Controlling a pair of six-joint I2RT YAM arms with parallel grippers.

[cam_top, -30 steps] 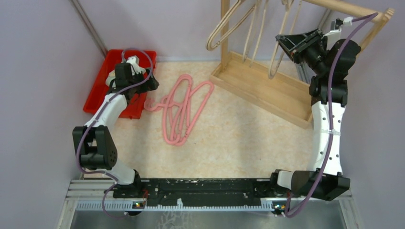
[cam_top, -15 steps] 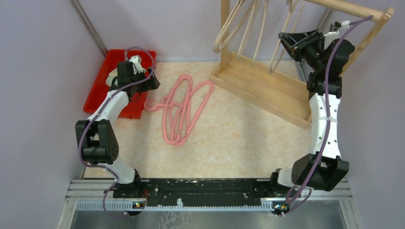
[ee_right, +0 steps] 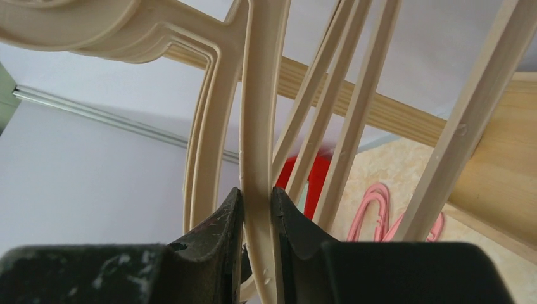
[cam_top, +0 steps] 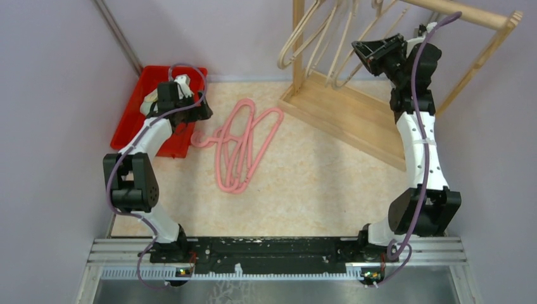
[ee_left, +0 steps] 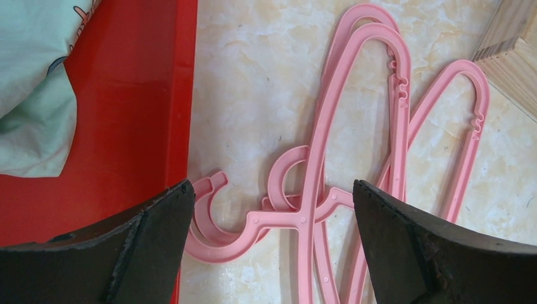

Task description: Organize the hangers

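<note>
Several pink hangers (cam_top: 244,142) lie tangled on the table; the left wrist view shows their hooks (ee_left: 297,215). My left gripper (cam_top: 197,117) is open just above those hooks (ee_left: 269,202), beside the red bin. Several beige hangers (cam_top: 316,35) hang on the wooden rack. My right gripper (cam_top: 362,49) is up at the rack and shut on the bar of one beige hanger (ee_right: 259,126), which runs straight up between the fingers (ee_right: 218,228).
A red bin (cam_top: 136,107) with light green cloth (ee_left: 38,82) stands at the back left. The light wooden rack (cam_top: 354,111) with its tray base and top rail fills the back right. Purple cables run along both arms.
My right gripper has moved left along the rack with the beige hanger, swinging the hanging hangers left. My left gripper has shifted slightly.
</note>
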